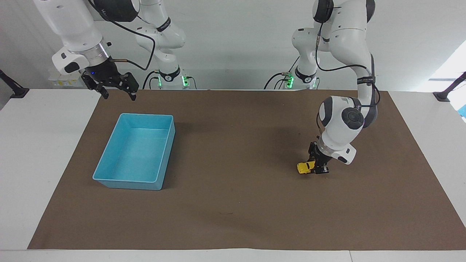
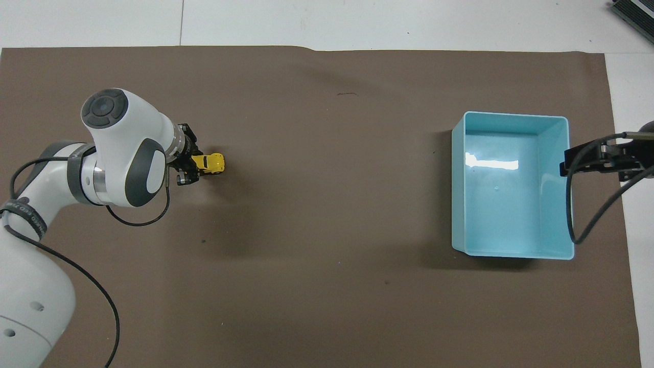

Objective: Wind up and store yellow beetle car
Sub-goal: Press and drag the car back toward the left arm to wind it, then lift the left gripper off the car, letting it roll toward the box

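Left gripper (image 1: 316, 168): clamped on the yellow beetle car (image 1: 305, 167), low on the brown mat (image 1: 233, 203) toward the left arm's end. Right gripper (image 1: 115, 91): fingers apart, waiting above the mat's edge beside the blue bin (image 1: 109, 171).

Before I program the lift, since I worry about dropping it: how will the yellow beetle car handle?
Probably light: the yellow beetle car is tiny beside the left gripper shut on it. Its rounded body may slip, and its wheels would likely roll if released.

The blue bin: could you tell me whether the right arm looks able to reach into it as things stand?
Probably yes: the right pincer hangs open beside the blue bin, which is uncovered, with nothing between them.
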Controlling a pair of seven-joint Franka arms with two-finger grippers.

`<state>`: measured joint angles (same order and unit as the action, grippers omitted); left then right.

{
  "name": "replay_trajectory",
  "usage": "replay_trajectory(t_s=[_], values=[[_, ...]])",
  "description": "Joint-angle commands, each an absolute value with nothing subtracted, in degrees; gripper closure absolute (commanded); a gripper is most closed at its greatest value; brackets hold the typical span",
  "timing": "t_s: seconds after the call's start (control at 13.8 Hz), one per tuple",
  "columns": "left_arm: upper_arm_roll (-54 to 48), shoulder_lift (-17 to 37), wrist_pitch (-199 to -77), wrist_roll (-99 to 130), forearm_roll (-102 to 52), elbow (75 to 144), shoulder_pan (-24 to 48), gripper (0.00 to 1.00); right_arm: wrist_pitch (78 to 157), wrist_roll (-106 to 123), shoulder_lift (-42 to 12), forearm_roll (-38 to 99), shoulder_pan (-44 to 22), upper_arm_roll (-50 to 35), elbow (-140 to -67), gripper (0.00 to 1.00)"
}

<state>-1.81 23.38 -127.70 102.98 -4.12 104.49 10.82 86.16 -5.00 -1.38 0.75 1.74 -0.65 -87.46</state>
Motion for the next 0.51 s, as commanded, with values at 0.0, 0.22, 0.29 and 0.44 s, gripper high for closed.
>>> replay_trajectory(t_s=[0.0,0.22,0.29,0.44], values=[[-1.3,25.8,-130.2,101.2,-3.3,104.1,9.6,0.0,86.9,-5.9,-0.8,1.6,2.4,-1.1,-88.4,0.0],[-1.3,24.0,-129.1,101.2,-3.3,103.5,9.4,0.0,86.9,-5.9,-0.8,1.5,2.4,-1.1,-88.4,0.0],[-1.3,24.0,-129.0,101.2,-3.3,103.4,9.4,0.0,86.9,-5.9,-0.8,1.5,2.4,-1.1,-88.4,0.0],[-1.3,24.0,-129.0,101.5,-3.3,103.4,9.4,0.0,86.9,-5.9,-0.9,1.6,2.4,-1.1,-88.4,0.0]])
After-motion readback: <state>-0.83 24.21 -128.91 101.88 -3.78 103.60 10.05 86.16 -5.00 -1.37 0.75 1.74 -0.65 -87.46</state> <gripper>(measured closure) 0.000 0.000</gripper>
